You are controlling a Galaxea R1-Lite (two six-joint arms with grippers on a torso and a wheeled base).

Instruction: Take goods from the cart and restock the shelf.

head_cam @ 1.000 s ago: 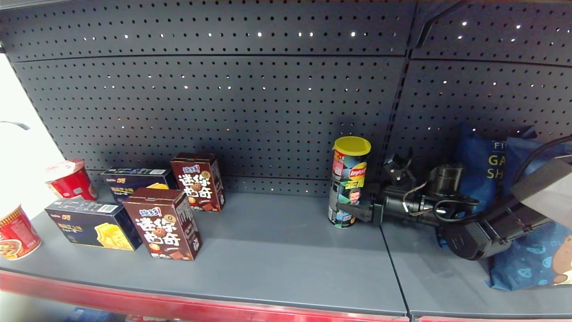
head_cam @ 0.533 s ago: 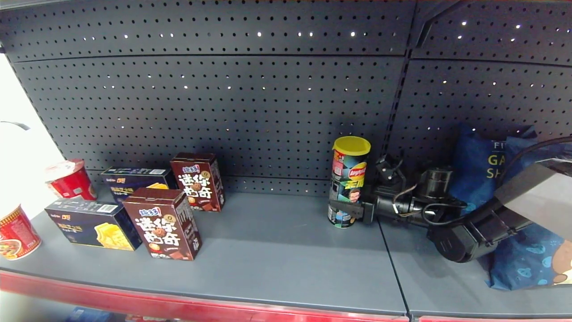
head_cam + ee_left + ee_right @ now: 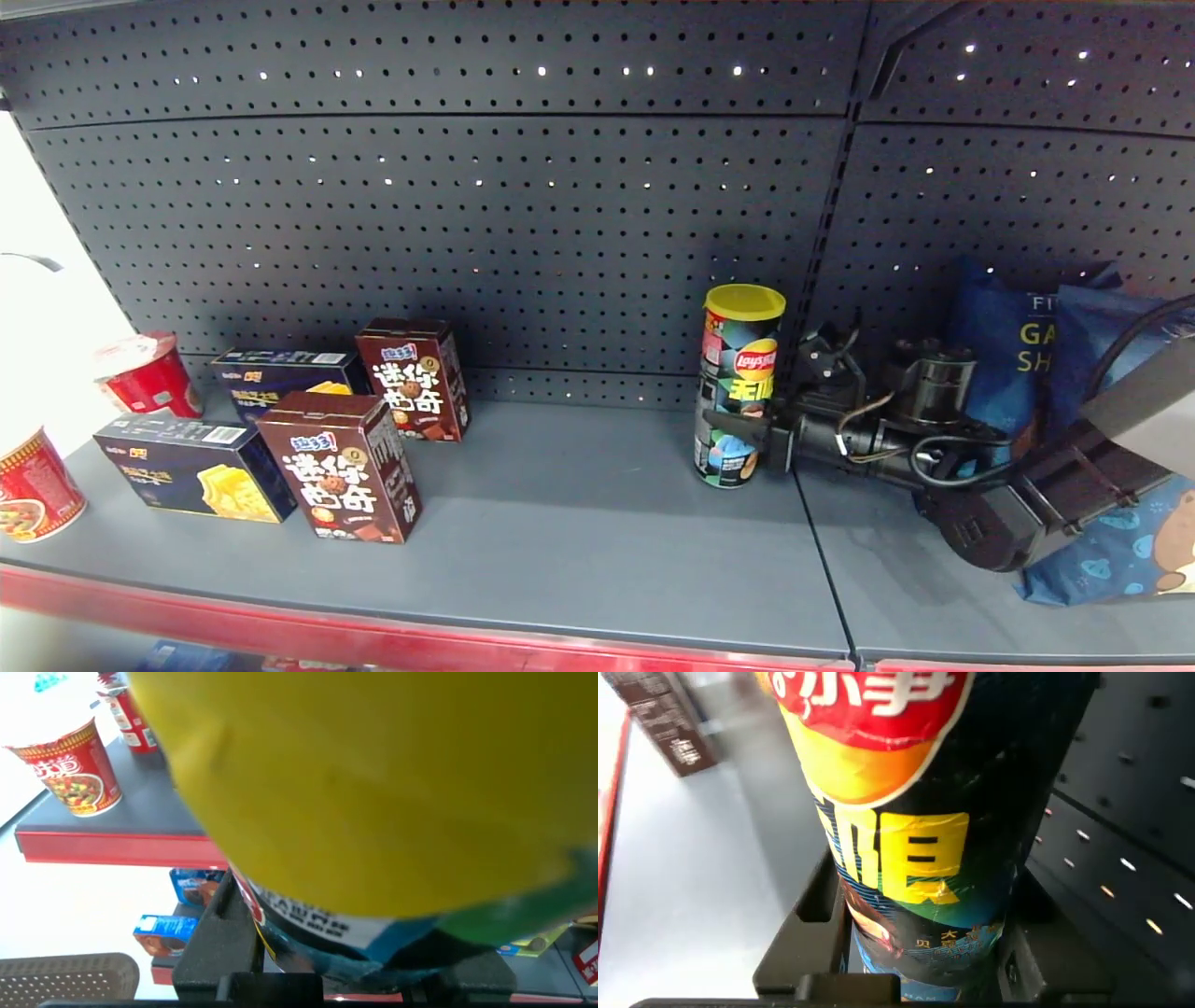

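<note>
Right of the chip can (image 3: 740, 387), blue snack bags (image 3: 1013, 341) crowd behind the arm, and the pegboard (image 3: 467, 233) stands close behind the can. Left of it, open shelf (image 3: 579, 541) runs to the nearest brown cookie box (image 3: 415, 378) and forward to the red front edge (image 3: 373, 637). The right tool (image 3: 742, 427) is clamped round the upright can's lower half. The left tool (image 3: 346, 952) grips a yellow-topped package (image 3: 374, 784).

Two chip cans (image 3: 742, 387), two brown boxes (image 3: 341, 467), two navy boxes (image 3: 196, 467), two noodle cups (image 3: 149, 378), at least two bags (image 3: 1004, 345)
</note>
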